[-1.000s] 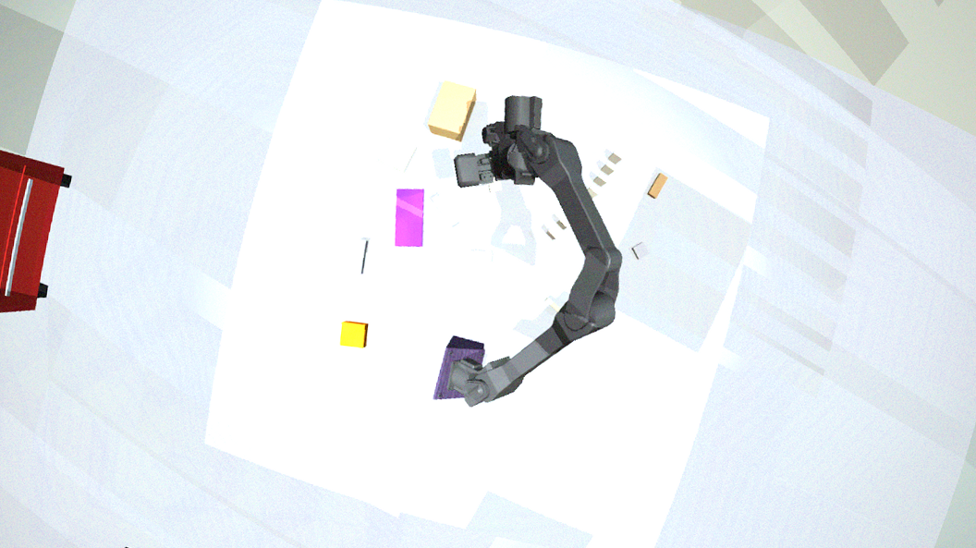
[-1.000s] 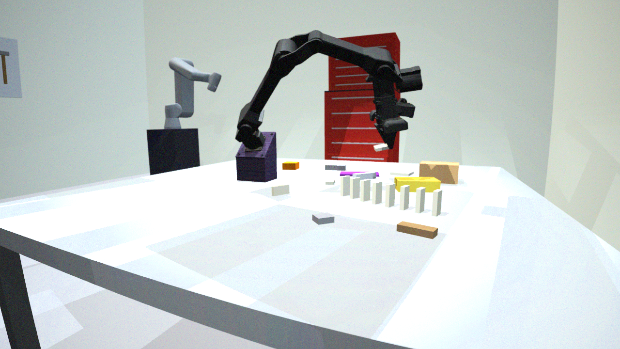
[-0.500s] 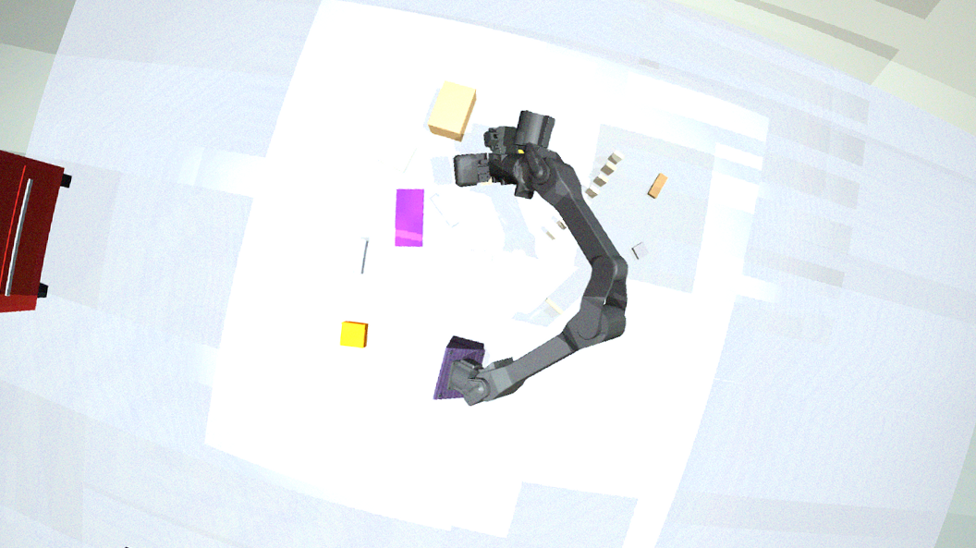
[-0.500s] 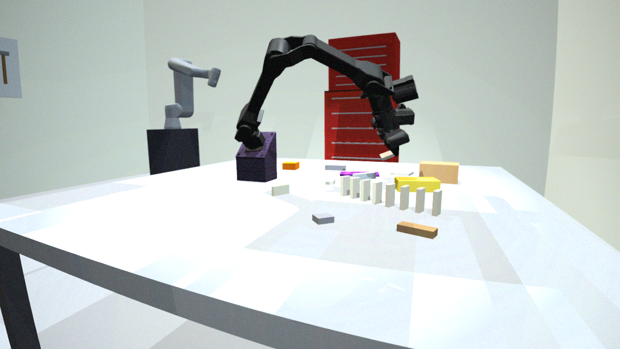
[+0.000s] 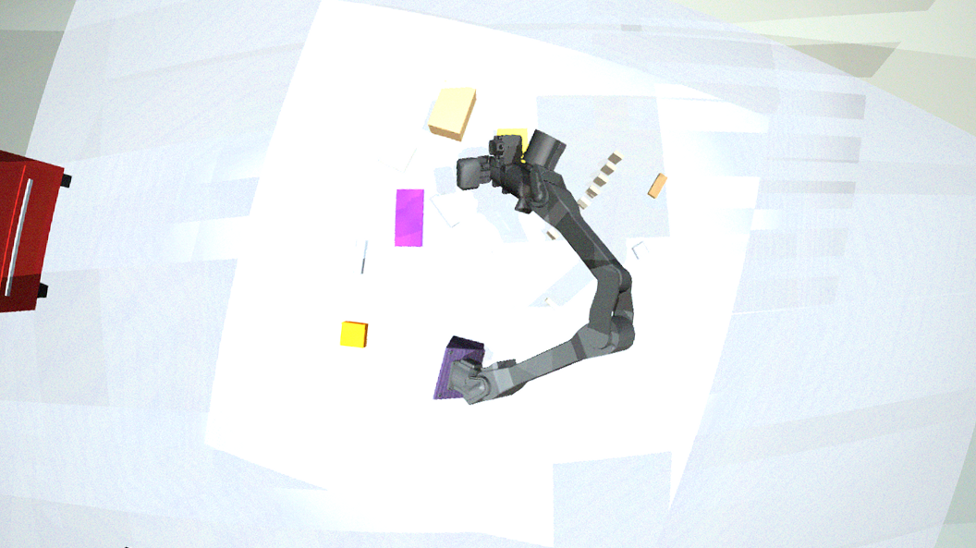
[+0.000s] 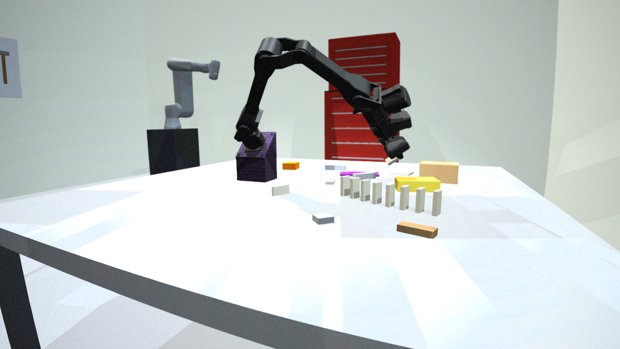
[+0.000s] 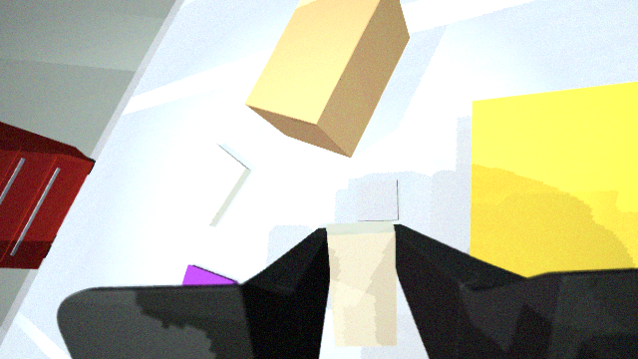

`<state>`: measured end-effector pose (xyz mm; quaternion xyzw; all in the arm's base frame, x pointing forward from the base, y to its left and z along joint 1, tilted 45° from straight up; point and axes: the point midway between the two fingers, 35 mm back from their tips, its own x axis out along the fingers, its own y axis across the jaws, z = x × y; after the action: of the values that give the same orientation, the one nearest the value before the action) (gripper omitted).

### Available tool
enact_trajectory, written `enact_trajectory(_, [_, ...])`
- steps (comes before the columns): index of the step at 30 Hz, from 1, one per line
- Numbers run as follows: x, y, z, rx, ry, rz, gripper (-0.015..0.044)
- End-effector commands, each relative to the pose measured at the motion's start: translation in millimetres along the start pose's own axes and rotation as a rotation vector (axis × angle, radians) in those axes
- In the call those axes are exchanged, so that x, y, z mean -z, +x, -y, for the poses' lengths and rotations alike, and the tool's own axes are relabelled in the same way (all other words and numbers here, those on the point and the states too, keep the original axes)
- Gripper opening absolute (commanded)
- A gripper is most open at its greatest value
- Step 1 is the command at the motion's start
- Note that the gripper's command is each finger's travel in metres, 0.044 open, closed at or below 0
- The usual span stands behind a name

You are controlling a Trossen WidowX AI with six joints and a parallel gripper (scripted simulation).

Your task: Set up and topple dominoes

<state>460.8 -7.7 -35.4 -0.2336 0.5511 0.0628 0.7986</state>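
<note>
Several cream dominoes stand upright in a diagonal row, evenly spaced. In the top view the arm hides part of the row. My gripper is shut on a cream domino, gripping it from both sides. The held domino is tilted and off the table, beyond the row in the exterior view, not over it. Another cream domino lies on its long edge, apart from the row on the arm-base side. A small pale piece lies flat behind the row's left end; I cannot tell if it is a domino.
A yellow block and a tan block lie behind the row. A brown block and a grey block lie in front. A purple slab and an orange block lie farther left.
</note>
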Motion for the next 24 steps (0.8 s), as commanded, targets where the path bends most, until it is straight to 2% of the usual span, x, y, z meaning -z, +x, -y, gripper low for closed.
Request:
enact_trajectory(1, [0,0,1,-0.014,-0.015,0.07,0.0107])
enact_trajectory(24, [7,-19,11,0.0,-0.122,0.457,0.0107])
